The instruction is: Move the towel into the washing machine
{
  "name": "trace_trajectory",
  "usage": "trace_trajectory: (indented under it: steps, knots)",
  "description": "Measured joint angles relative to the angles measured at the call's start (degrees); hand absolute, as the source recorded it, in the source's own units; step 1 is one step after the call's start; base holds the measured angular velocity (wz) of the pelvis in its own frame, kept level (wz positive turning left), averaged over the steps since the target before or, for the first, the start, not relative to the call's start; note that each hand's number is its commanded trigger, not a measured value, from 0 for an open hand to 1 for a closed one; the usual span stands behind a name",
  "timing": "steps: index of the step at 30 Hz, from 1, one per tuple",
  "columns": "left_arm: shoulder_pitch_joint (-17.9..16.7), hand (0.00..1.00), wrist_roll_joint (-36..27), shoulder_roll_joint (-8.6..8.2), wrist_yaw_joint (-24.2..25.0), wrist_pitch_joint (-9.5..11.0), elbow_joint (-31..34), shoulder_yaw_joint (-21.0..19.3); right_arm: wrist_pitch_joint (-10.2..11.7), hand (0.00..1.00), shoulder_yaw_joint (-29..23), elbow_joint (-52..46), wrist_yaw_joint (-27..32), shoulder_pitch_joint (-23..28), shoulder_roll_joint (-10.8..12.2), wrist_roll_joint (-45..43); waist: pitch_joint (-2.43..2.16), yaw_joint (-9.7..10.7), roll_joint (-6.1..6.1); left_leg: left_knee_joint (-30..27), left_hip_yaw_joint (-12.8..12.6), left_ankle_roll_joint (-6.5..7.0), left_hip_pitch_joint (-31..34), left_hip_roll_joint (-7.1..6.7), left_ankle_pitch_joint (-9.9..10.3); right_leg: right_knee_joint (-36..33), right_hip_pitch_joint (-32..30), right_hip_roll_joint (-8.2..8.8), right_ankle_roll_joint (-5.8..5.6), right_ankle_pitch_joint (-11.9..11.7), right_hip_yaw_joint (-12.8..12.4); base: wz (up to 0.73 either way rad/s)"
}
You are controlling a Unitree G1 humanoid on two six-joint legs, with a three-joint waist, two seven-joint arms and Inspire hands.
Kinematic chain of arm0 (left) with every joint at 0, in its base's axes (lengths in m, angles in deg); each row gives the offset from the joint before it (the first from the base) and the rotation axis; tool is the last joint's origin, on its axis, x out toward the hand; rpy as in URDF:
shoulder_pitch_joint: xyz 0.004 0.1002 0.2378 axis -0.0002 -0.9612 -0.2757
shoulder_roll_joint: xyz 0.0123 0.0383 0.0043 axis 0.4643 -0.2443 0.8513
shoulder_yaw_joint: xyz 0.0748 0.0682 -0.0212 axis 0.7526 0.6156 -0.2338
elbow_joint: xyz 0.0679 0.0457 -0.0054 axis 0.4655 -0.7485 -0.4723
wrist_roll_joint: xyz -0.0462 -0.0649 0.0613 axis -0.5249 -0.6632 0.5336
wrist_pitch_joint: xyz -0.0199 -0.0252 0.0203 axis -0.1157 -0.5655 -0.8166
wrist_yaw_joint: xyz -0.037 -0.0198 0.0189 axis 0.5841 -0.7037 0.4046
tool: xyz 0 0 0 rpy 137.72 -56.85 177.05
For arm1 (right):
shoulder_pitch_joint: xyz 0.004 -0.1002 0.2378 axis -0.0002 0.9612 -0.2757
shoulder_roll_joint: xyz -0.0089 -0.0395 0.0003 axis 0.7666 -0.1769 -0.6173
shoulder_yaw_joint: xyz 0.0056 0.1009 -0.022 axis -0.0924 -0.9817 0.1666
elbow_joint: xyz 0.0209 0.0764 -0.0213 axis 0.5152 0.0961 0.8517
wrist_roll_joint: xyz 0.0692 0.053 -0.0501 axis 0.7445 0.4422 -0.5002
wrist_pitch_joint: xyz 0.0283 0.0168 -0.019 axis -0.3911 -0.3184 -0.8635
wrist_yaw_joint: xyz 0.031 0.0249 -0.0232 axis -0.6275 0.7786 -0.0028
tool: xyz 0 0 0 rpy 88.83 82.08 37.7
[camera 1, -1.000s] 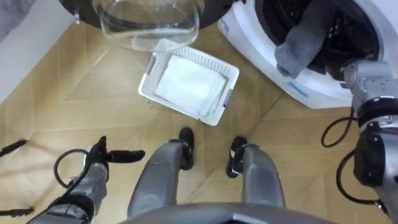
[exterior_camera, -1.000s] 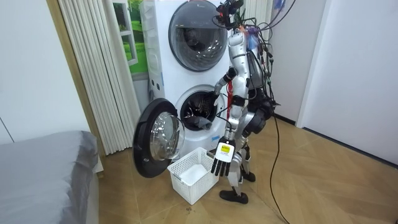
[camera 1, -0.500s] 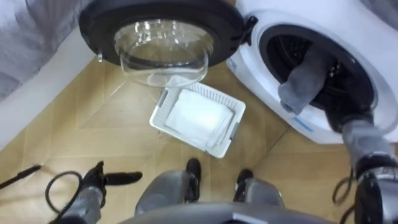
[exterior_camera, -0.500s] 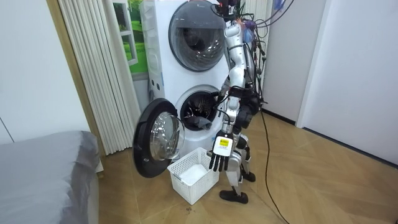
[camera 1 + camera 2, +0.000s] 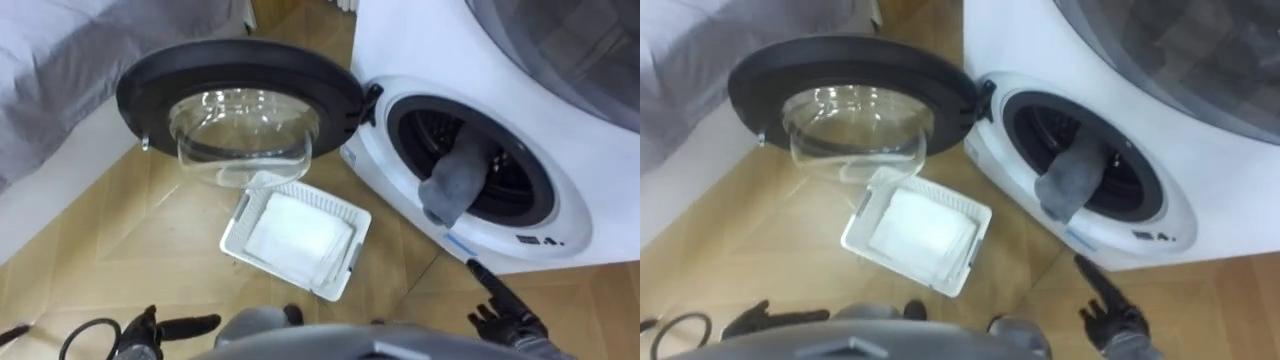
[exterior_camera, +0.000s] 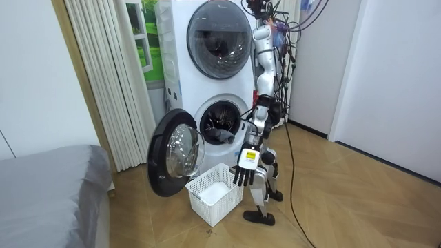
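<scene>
"Towel [image 5: 452, 188], the grey cloth one: where is it?"

"Draped over the lower lip of the drum mouth of the white front-loading washing machine [image 5: 420, 40], half inside and half hanging out. Nothing grips it."

"And the hands?"

"The right robot hand [image 5: 500, 315] is near right, below the opening, its fingers loose and empty, one stretched toward it. The left robot hand [image 5: 185, 325] is near left, fingers straight, idle. The round black-rimmed glass door [image 5: 240, 110] stands swung left, leaving the way in free. I'd judge a push inward remains."

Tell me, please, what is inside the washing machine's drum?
A grey towel hangs out over the lower rim of the drum. What lies deeper behind it cannot be seen.
</scene>
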State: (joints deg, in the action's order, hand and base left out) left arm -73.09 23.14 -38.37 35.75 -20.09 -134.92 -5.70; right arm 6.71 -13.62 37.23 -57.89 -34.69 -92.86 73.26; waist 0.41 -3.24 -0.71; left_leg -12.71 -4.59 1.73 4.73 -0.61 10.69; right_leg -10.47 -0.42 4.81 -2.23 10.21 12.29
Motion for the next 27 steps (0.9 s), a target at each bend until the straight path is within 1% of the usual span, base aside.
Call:
trace_trajectory:
  steps: [1,2,4,5,7,8,9,10,11,12,13,14,15,16,18,20,22,25,27]
  knots:
    - [-0.6,0.0,0.0,-0.44,-0.1,0.0,0.0,-0.6,-0.1,0.0,0.0,0.0,-0.1,0.6,0.3,-1.6,0.05,0.0,-0.11,0.1,0.0,0.0,-0.6,-0.05,0.0,0.2,0.6,0.0,-0.01,0.0,0.0,0.0]
    - [-0.9,0.0,0.0,-0.53,-0.1,0.0,0.1,-0.7,-0.1,0.0,0.0,0.1,-0.1,0.8,0.4,-2.8,0.0,0.3,-0.16,0.1,0.0,0.0,-0.8,-0.08,0.0,0.4,0.9,0.0,-0.01,0.0,0.1,0.08]
    - [-2.0,0.0,0.2,-0.85,-0.6,0.0,0.2,-1.4,-0.4,0.0,-0.1,0.6,-0.2,0.7,0.9,-10.3,0.0,1.4,-0.41,-0.1,0.2,0.0,-1.3,-0.13,0.0,0.9,1.6,0.0,-0.01,0.0,0.6,0.07]
    - [-2.3,0.0,0.7,-0.9,-0.7,0.0,0.2,-1.5,-0.5,0.0,-0.1,0.7,-0.2,0.7,1.0,-12.9,-0.02,1.5,-0.49,0.0,0.2,0.0,-1.4,-0.14,0.0,0.9,1.7,0.01,-0.01,0.0,0.6,0.0]
    - [-2.0,0.0,2.2,-1.07,-0.7,-0.4,0.2,-1.4,-0.7,0.0,1.1,0.9,-0.1,0.5,1.2,-22.9,0.01,1.7,-0.69,0.0,0.2,0.0,-1.6,-0.12,0.0,0.9,2.0,0.0,-0.02,0.0,0.5,0.0]
    - [-1.9,0.0,2.2,-1.11,-0.7,-0.5,0.2,-1.4,-0.8,0.0,1.7,0.9,0.0,0.4,1.2,-25.4,-0.05,1.6,-0.58,0.0,0.1,0.0,-1.8,-0.11,0.0,1.0,2.4,-0.01,-0.02,0.0,0.5,-0.04]
    - [-1.6,0.0,2.3,-1.15,-0.7,-0.8,0.2,-1.5,-1.1,0.0,2.5,1.0,0.1,0.2,1.3,-30.8,0.4,1.2,-1.24,0.2,0.0,-0.01,-2.6,-0.09,0.0,0.9,2.6,-0.01,-0.02,0.0,0.3,-0.11]
    - [-1.5,0.0,2.3,-1.19,-0.8,-1.0,0.2,-1.5,-1.2,0.0,3.4,1.3,0.2,-0.3,1.3,-36.0,0.36,1.1,-1.46,0.7,-0.2,-0.06,-3.2,-0.05,0.0,0.9,2.9,-0.08,-0.03,0.0,-0.1,-0.13]
    - [-1.5,0.0,2.3,-1.21,-0.8,-1.2,0.2,-1.4,-1.3,0.0,3.6,1.5,0.4,-0.8,1.3,-37.9,0.32,1.1,-1.48,1.0,-0.2,-0.06,-3.5,-0.04,0.0,0.9,3.0,-0.09,-0.03,0.0,-0.3,-0.14]
    - [-1.1,0.0,2.3,-1.2,-0.8,-2.0,0.4,-1.4,-1.4,0.0,4.0,2.0,0.6,-1.9,1.3,-41.1,0.3,1.4,-1.53,1.0,-0.2,-0.07,-3.7,-0.04,0.0,1.0,3.3,-0.1,-0.03,0.0,-0.4,-0.06]
    - [-0.6,0.0,2.4,-1.21,-0.8,-2.4,0.5,-1.4,-1.9,0.0,4.0,2.3,0.7,-2.6,1.3,-43.5,0.32,1.5,-1.84,1.0,-0.2,-0.09,-3.9,-0.05,0.1,1.0,3.4,-0.1,-0.03,0.0,-0.4,0.0]
    - [-0.3,0.0,2.5,-1.22,-0.8,-2.5,0.5,-1.4,-2.0,0.0,4.0,2.4,0.6,-2.9,1.3,-44.5,0.21,1.5,-2.01,1.0,-0.1,-0.1,-4.0,-0.05,0.1,1.0,3.4,-0.1,-0.03,0.0,-0.4,0.04]
    - [0.3,0.0,2.9,-1.22,-0.8,-2.6,0.5,-1.4,-2.3,0.0,4.0,2.4,0.6,-3.3,1.5,-46.2,0.2,1.4,-2.13,1.0,0.0,-0.11,-3.9,-0.05,0.1,1.1,3.5,-0.11,-0.04,0.0,-0.1,0.05]
    - [0.8,0.0,4.3,-1.24,-0.7,-2.8,0.6,-1.4,-2.3,0.0,4.0,2.3,0.5,-3.6,1.6,-47.7,0.08,1.2,-2.39,1.0,0.1,-0.12,-3.9,-0.04,0.1,1.1,3.5,-0.14,-0.04,0.0,-0.2,0.04]
    - [1.4,0.0,6.6,-1.31,-0.7,-3.0,0.6,-1.4,-2.3,0.0,4.6,2.1,0.8,-3.7,1.6,-49.3,0.0,1.1,-2.46,1.0,0.0,-0.13,-4.1,0.03,0.1,0.9,3.5,-0.16,-0.04,0.0,-0.3,-0.02]
    - [1.8,0.0,8.7,-1.31,-0.7,-3.2,0.5,-1.3,-2.3,0.0,5.1,1.7,1.2,-3.8,1.6,-50.3,-0.02,1.2,-2.21,1.0,0.0,-0.13,-4.3,0.01,0.1,0.9,3.7,-0.16,-0.05,0.0,-0.4,0.0]
    - [2.6,0.0,11.1,-1.49,-0.6,-3.4,0.5,-1.3,-2.3,0.0,5.6,0.8,1.3,-3.6,1.6,-50.4,0.09,1.2,-1.82,1.0,-0.1,-0.13,-4.3,0.02,0.1,0.9,4.0,-0.17,-0.05,0.0,-0.2,0.0]
    - [3.0,0.0,11.3,-1.83,-0.6,-3.4,0.4,-1.3,-2.2,0.0,6.1,0.3,1.8,-3.5,1.6,-50.4,0.19,1.2,-1.32,1.1,-0.4,-0.17,-4.7,0.11,0.1,0.9,4.3,-0.24,-0.05,0.0,-0.4,-0.01]
    - [3.0,0.0,11.3,-2.05,-0.6,-3.4,0.4,-1.3,-2.1,0.0,6.2,0.2,2.0,-3.5,1.6,-50.4,0.24,1.2,-1.22,1.1,-0.7,-0.18,-4.8,0.19,0.2,0.9,4.3,-0.3,-0.04,0.0,-0.6,-0.05]
